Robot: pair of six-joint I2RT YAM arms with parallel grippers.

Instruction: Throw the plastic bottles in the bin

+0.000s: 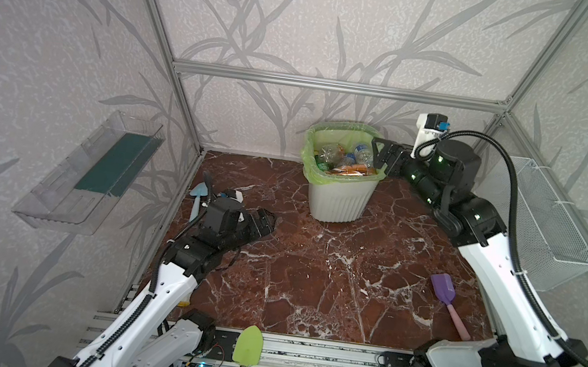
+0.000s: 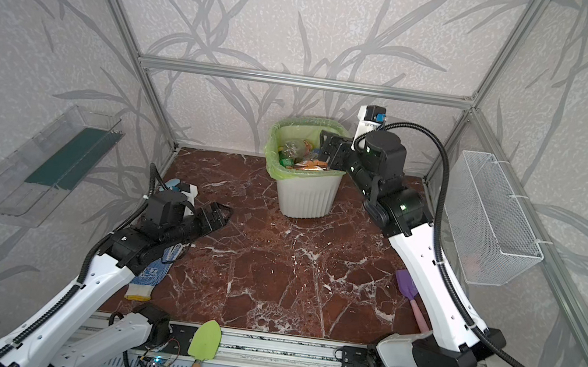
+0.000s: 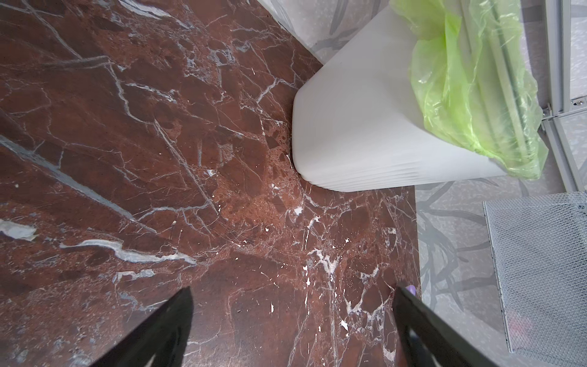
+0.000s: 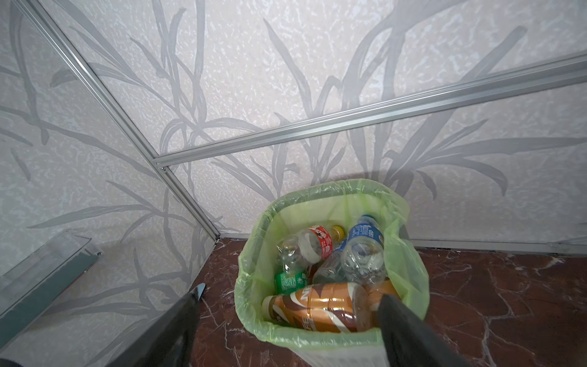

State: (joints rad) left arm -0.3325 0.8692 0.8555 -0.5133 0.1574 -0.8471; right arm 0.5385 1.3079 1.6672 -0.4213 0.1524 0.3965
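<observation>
The white ribbed bin (image 1: pixel 340 198) (image 2: pixel 306 197) with its light green bag stands at the back of the table. Several plastic bottles (image 1: pixel 346 158) lie inside it. In the right wrist view a brown-and-white wrapped bottle (image 4: pixel 317 308) lies on top, with a blue-labelled clear one (image 4: pixel 362 241), a red-labelled one (image 4: pixel 317 241) and a green one (image 4: pixel 289 279) behind it. My right gripper (image 1: pixel 376 155) (image 4: pixel 292 294) hangs over the bin's right rim, open and holding nothing. My left gripper (image 1: pixel 270 222) (image 3: pixel 292 290) hovers well above bare table at the left, open and empty, with the bin (image 3: pixel 349 127) ahead of it.
A blue spade (image 1: pixel 198 195) lies behind the left arm, a purple spade (image 1: pixel 444 289) by the right arm, a green spade (image 1: pixel 248 344) on the front rail. A glove (image 2: pixel 153 274) lies under the left arm. Wire mesh basket (image 1: pixel 545 225) hangs on the right wall, clear tray (image 1: pixel 89 173) on the left.
</observation>
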